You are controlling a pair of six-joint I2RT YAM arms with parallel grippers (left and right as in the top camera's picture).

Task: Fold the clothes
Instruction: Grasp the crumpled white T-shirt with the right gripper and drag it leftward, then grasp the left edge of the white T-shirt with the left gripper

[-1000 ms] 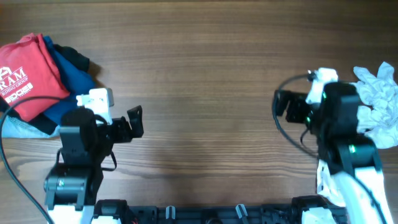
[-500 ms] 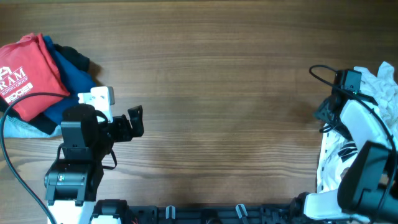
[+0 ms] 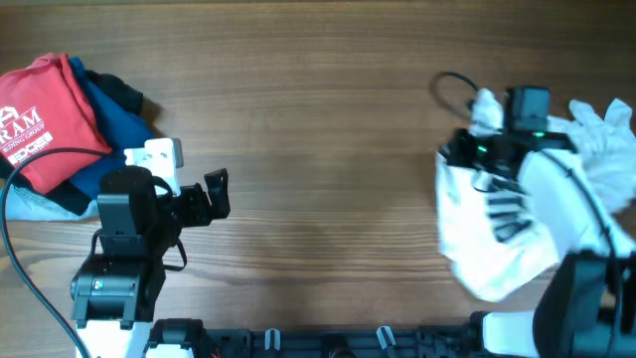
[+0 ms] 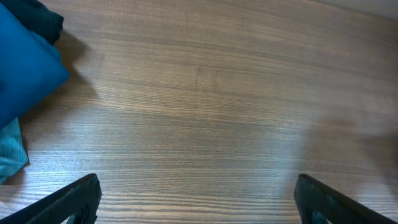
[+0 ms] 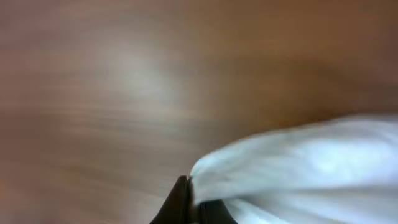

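Overhead, the white T-shirt has been drawn left since half a second ago, off its heap at the table's right edge and onto bare wood. It now runs lengthwise from the right gripper toward the near edge, black print showing, and some cloth is bunched at far right. The right arm has swung left, and its jaws are pinched together on a fold of the shirt. The left arm has not moved; the left gripper points right with its jaws wide apart, near the red shirt.
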